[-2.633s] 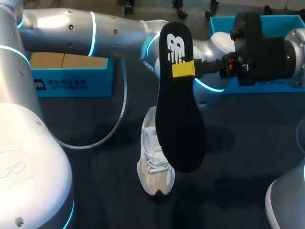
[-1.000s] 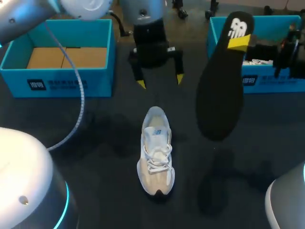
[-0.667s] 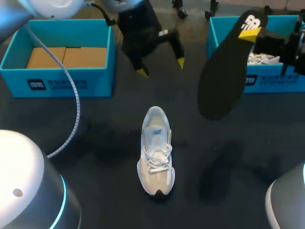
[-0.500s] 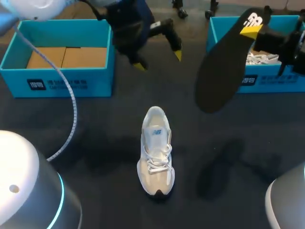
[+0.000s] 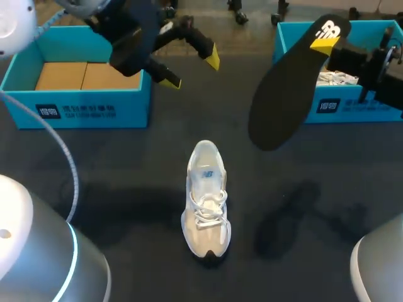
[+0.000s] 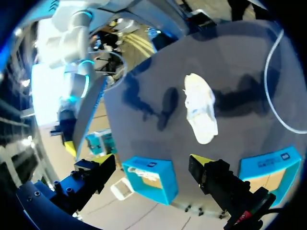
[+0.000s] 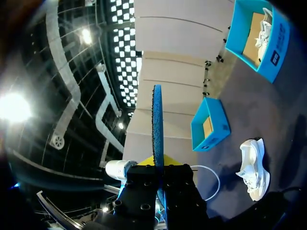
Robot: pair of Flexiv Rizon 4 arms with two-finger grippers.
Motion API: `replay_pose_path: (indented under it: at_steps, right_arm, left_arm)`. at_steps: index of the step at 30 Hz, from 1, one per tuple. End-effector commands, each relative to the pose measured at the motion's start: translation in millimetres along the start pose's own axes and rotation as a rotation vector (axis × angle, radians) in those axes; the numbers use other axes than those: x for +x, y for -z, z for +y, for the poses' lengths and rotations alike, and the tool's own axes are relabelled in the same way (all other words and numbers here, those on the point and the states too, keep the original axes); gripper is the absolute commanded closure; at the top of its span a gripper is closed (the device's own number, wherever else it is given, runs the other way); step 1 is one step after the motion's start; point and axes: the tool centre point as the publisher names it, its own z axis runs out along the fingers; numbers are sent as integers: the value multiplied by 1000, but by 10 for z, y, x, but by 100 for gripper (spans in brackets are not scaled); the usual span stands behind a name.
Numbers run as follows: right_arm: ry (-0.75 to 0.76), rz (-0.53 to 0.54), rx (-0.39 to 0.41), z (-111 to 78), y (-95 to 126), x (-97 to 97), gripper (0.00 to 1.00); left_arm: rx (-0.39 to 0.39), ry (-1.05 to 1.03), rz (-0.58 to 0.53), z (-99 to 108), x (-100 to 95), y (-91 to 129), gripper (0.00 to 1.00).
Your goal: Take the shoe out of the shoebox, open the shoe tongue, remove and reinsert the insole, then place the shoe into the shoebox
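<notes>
Right wrist cam shows what the head cam can't: the insole (image 7: 157, 120) edge-on, pinched between both fingers of my right gripper (image 7: 158, 165). Head view puts that gripper up by the right box (image 5: 327, 107), with the insole dangling heel end up, slanting down toward mid-table. Left gripper (image 5: 191, 70) hovers tilted beside the left box (image 5: 75, 113), fingers spread, nothing in them. Shoe (image 5: 206, 201) sits upright mid-table, lengthwise toward me, toe nearest.
</notes>
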Motion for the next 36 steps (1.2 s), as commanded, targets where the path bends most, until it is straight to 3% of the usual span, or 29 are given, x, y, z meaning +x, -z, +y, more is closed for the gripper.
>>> replay_pose_path:
  at_steps: [1, 22, 25, 30, 36]
  right_arm:
    - [-1, -2, -3, 2, -32, 5, 100]
    - [-1, -2, -3, 2, -32, 5, 100]
    - [-6, 2, 32, 26, -95, 1, 100]
    - [-49, 2, 90, 82, -209, -30, 100]
    - [-99, -29, 164, 134, -292, -75, 100]
  left_arm:
    - [8, -40, -183, -40, 37, -18, 0]
    - [2, -40, -200, -42, 26, -32, 0]
    - [-27, -63, -224, -6, -9, -41, 0]
    - [-153, -133, -341, 67, -84, -12, 0]
    - [-189, -106, -433, 45, -143, 3, 0]
